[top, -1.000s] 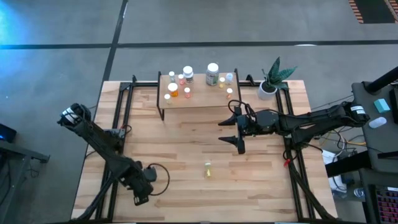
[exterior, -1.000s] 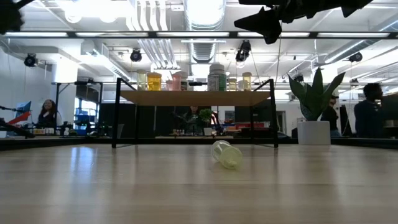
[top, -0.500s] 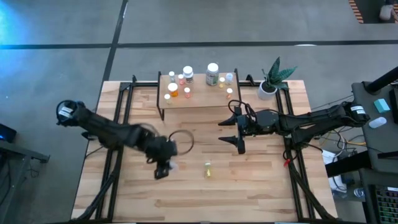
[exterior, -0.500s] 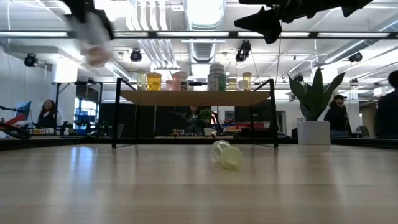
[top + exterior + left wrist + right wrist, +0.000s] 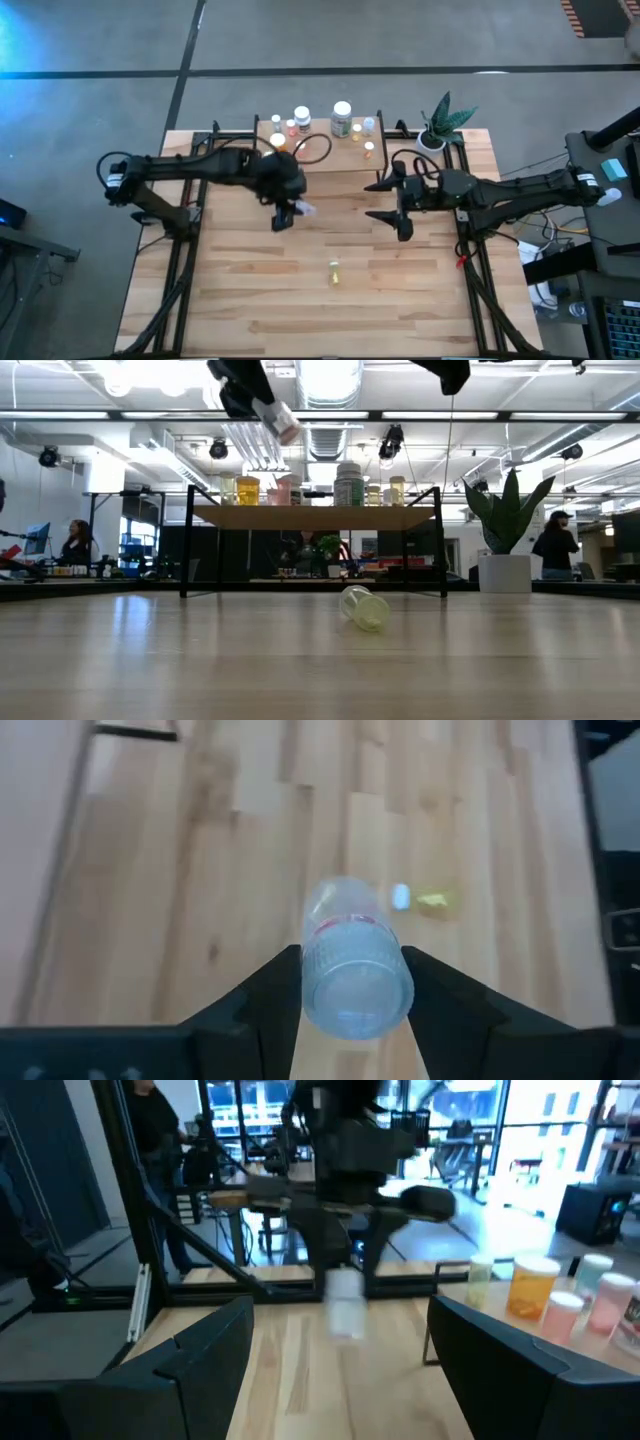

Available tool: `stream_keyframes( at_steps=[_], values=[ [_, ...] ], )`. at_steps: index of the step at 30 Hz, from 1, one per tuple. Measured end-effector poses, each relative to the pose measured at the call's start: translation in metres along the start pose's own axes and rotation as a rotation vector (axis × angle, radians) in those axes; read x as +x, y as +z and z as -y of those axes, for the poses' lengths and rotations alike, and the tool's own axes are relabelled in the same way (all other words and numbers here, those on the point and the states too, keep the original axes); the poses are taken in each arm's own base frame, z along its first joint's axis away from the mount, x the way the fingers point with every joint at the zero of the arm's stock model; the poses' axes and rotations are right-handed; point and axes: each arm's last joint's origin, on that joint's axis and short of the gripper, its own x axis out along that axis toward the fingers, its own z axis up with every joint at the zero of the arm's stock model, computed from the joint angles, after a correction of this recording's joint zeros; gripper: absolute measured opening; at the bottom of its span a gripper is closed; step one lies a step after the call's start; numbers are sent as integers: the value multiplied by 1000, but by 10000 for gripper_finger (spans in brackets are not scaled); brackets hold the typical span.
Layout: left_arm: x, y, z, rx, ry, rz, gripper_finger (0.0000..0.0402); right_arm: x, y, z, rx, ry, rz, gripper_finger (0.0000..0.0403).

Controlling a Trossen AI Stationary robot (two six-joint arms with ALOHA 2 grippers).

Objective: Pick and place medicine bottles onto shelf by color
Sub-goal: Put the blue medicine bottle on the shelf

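Observation:
My left gripper [image 5: 289, 211] hangs high over the table's middle, just in front of the shelf [image 5: 318, 160], shut on a small clear medicine bottle [image 5: 350, 965]. The low view shows that bottle [image 5: 281, 422] tilted, above shelf height. A yellow bottle [image 5: 334, 271] lies on its side on the tabletop nearer the front. Several bottles [image 5: 342, 118] stand upright on the shelf. My right gripper [image 5: 381, 201] stands open and level at the right of the middle, pointing toward the left gripper, with nothing between its fingers. My left gripper pinches the clear bottle between its two fingers, which lie on opposite sides of its ribbed whitish end [image 5: 352, 982]. The fingers slant down from the table's left, and the bottle's other end [image 5: 305, 210] sticks out beyond them. The bottle is lifted clear of table and shelf.
A white pot with a green plant [image 5: 432, 140] stands at the far right beside the shelf. Black frame rails [image 5: 190, 190] run along the table's left and right sides. Bare planks lie around the yellow bottle. People show in the room behind.
My left gripper has swung from the table's near left corner up and toward the far edge and the shelf, rolling as it went, and the clear bottle has been carried along with it. My right gripper has drawn back a little toward the right edge and risen.

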Motion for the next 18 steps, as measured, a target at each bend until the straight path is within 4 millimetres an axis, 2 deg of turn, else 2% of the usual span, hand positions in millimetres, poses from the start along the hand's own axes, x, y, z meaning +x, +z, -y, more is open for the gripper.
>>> stream_keyframes(
  at_steps=[7,18],
  values=[
    [0,4,-21,-34,34,-39,147,-1,2,2,-47,-61,19,288],
    [0,3,-21,-37,-8,-49,147,2,4,6,-18,-103,19,288]
  ],
)
